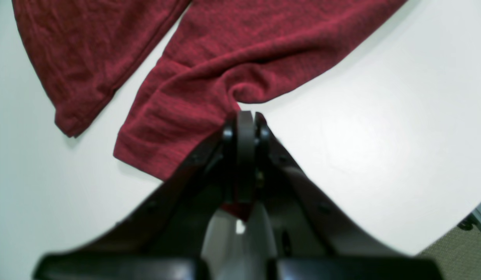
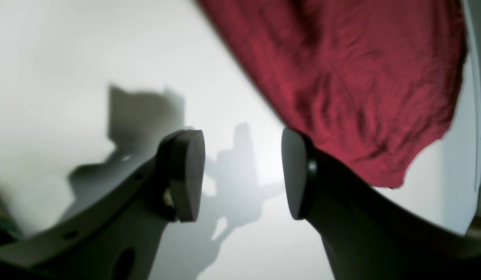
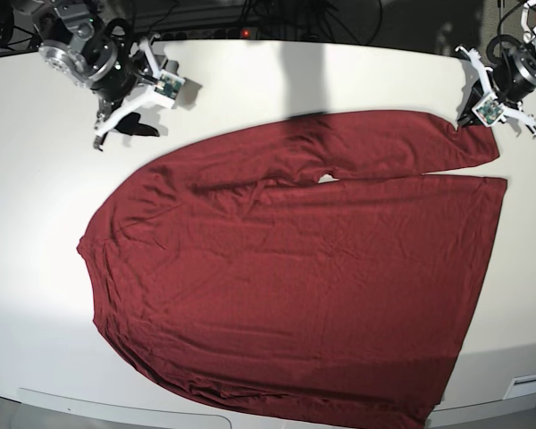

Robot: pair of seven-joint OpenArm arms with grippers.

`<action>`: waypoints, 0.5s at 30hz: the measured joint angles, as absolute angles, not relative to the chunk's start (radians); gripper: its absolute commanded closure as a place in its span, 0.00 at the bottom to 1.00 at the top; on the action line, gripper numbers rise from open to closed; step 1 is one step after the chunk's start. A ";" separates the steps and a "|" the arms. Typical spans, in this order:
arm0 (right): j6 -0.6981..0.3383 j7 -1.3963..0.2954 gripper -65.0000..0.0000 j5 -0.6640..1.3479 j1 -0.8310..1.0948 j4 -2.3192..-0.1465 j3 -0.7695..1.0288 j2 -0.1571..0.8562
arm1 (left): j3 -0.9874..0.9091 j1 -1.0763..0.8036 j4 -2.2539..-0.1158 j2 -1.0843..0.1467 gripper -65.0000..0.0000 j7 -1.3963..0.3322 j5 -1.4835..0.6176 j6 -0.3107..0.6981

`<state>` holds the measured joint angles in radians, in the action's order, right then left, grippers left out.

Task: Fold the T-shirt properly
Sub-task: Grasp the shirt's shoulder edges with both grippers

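The maroon T-shirt (image 3: 295, 286) lies spread flat over most of the white table (image 3: 36, 268), one long sleeve stretched along its far edge toward the right. My left gripper (image 3: 472, 116) sits at that sleeve's cuff end. In the left wrist view the left gripper (image 1: 244, 116) is shut on the edge of the T-shirt (image 1: 225, 50) sleeve, the knit puckered at its tips. My right gripper (image 3: 121, 125) hovers at the far left, just off the shirt's shoulder. In its own view the right gripper (image 2: 242, 175) stands open with nothing between its pads, the T-shirt (image 2: 341, 77) to its right.
Cables and equipment (image 3: 250, 18) run along the back edge of the table. The table's rounded edge (image 1: 439, 233) and the floor (image 1: 462, 249) beyond it show close behind my left gripper. Bare white tabletop (image 2: 69, 58) lies under and left of my right gripper.
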<state>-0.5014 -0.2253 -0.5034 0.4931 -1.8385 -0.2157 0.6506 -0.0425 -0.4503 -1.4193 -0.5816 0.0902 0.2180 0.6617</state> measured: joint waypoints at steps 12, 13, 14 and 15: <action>-0.416 -0.212 0.51 -0.599 0.233 -1.620 -0.465 0.651 | -0.043 -0.451 -1.419 -0.579 1.00 0.091 0.216 0.662; -0.416 -0.212 0.51 -0.598 0.216 -1.610 -0.475 0.651 | -0.043 -0.451 -1.419 -0.579 1.00 0.093 0.216 0.662; -0.416 -0.210 0.51 -0.588 0.201 -1.601 -0.484 0.651 | -0.043 -0.451 -1.419 -0.579 1.00 0.092 0.216 0.662; -0.416 -0.210 0.51 -0.572 0.191 -1.593 -0.490 0.651 | -0.043 -0.451 -1.419 -0.579 1.00 0.092 0.216 0.662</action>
